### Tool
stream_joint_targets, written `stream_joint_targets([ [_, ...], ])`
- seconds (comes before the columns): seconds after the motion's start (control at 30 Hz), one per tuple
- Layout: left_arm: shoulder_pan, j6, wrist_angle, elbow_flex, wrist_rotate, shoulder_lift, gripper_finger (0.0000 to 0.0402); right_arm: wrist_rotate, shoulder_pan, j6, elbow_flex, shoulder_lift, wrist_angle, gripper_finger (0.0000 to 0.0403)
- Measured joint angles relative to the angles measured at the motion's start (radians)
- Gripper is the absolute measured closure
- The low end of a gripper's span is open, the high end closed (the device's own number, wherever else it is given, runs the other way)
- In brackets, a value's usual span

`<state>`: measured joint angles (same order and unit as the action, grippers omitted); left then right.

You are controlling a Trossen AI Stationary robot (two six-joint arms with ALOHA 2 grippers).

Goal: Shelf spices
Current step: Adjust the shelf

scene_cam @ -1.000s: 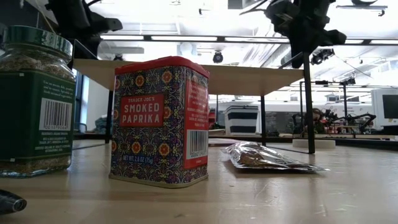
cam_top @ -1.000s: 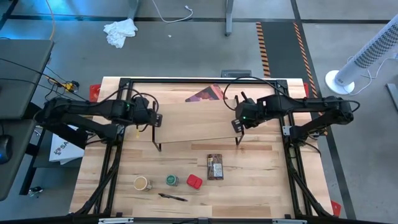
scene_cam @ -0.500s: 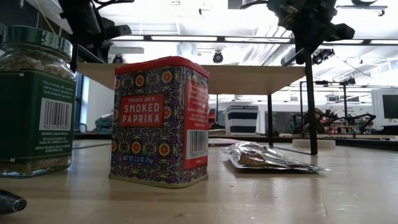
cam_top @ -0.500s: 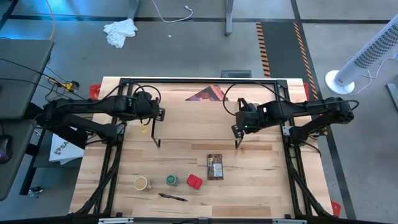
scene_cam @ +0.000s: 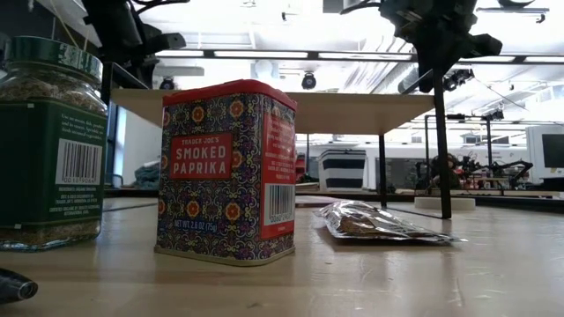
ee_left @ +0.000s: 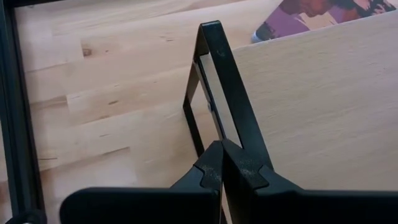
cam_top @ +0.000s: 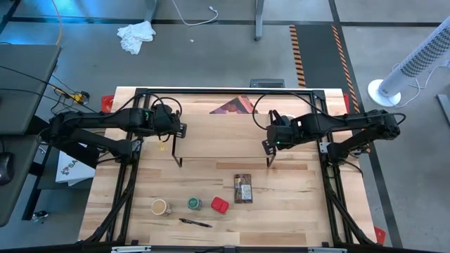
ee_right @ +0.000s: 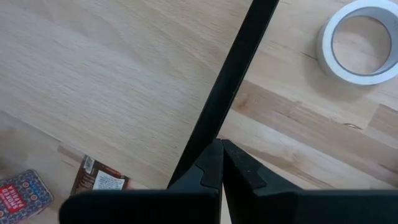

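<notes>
While upright, shelf point(cam_top: 223, 138) lengthwise left-right, between both end effectors

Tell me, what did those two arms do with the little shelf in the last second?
Gripping its ends, the left gripper and right gripper swung the shelf from skewed to square with the table, its left end moving toward the far edge. Both stayed clamped. The spices at the front never moved.

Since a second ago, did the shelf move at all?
Yes. The shelf was crooked and now lies square with the table's edges; its left end swung toward the far edge.
</notes>
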<state>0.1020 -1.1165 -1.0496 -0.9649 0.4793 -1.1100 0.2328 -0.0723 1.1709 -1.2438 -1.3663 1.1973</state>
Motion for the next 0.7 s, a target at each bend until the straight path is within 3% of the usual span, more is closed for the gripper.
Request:
stream_joint_targets([
  [0.47,0.0,-0.016,-0.031,-0.002,0.055,0.165,0.0401,-0.016,0.0,-0.02,0.0,0.007,0.089,0.0403],
  [0.7,-0.059,0.043,0.062,-0.002,0.049,0.274,0.0401,0.027,0.0,0.025,0.0,0.119,0.167,0.0403],
])
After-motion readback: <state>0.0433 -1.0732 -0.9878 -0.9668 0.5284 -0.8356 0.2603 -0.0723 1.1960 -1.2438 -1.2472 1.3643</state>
